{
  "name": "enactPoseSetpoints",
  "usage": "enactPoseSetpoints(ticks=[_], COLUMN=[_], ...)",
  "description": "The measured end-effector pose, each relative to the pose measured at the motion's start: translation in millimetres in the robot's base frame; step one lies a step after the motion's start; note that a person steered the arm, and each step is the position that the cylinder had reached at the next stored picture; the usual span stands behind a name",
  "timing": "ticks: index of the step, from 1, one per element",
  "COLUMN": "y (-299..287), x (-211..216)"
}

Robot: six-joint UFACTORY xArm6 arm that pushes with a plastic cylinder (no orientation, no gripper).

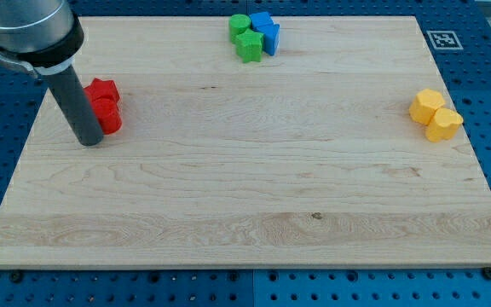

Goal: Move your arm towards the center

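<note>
My tip [89, 140] rests on the table [245, 230] at its far left, touching or just beside the red blocks [104, 104] on their left. The table's centre lies to the right and slightly nearer, well apart, with open wood between. There is no claw: the rod grasps nothing. Green blocks [245, 37], blue blocks [266, 31] sit far; yellow blocks [435, 114] right.

The counter [245, 188] is pale wood, smooth and matt, with fine grain lines and one small dark knot. The red blocks [105, 104], green blocks [245, 37], blue blocks [267, 31] and yellow blocks [436, 114] look like smooth matt plastic. The rod ending in my tip [90, 141] is dark and dull.
</note>
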State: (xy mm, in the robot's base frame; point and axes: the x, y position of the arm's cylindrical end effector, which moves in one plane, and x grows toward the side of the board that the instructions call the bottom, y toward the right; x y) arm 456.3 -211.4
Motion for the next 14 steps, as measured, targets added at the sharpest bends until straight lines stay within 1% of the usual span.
enactPoseSetpoints(ticks=[3, 5, 6, 8, 9, 10, 11, 12, 14], y=[5.7, 54.7, 74.1, 76.1, 100.7, 137.2, 188.7, 200.8, 204.1], x=[1.3, 17.5, 17.5, 19.0, 46.3, 53.2, 53.8, 53.8, 53.8])
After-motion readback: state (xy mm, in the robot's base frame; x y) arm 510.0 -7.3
